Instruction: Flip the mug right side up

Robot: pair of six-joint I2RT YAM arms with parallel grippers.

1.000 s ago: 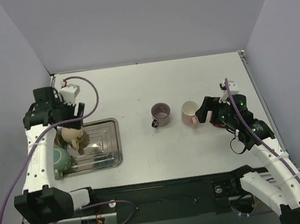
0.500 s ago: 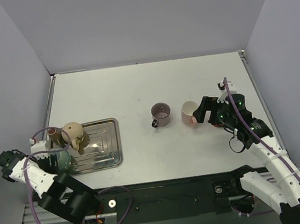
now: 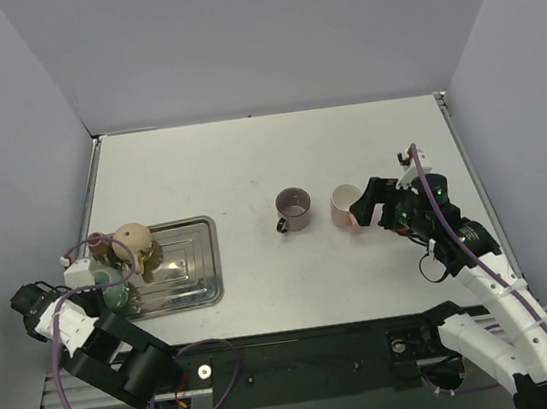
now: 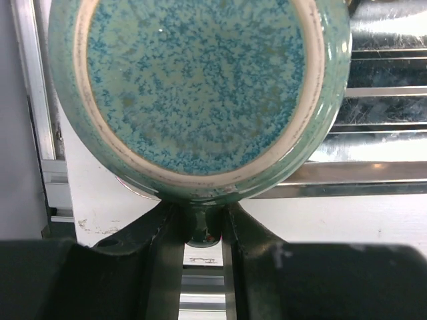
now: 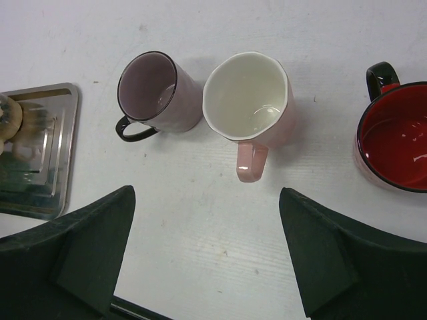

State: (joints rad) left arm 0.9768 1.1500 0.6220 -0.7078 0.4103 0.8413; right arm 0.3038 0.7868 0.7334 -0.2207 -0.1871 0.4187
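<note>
At the 8 o'clock corner of the counter (image 3: 247, 157), the left tool (image 4: 200, 223) is clamped on the handle of the green mug (image 4: 193, 87). The mug's speckled base faces the wrist camera, and it sits at the 9 o'clock edge of the metal tray (image 4: 380, 100). Farther in, at 4 o'clock, we note the right tool (image 5: 207, 200) spread wide, gripping nothing. Beyond it stands the pink mug (image 5: 247, 100), with the purple mug (image 5: 157, 90) just beside it at 9 o'clock and a red mug (image 5: 393, 137) apart at 3 o'clock. All three are mouth up.
</note>
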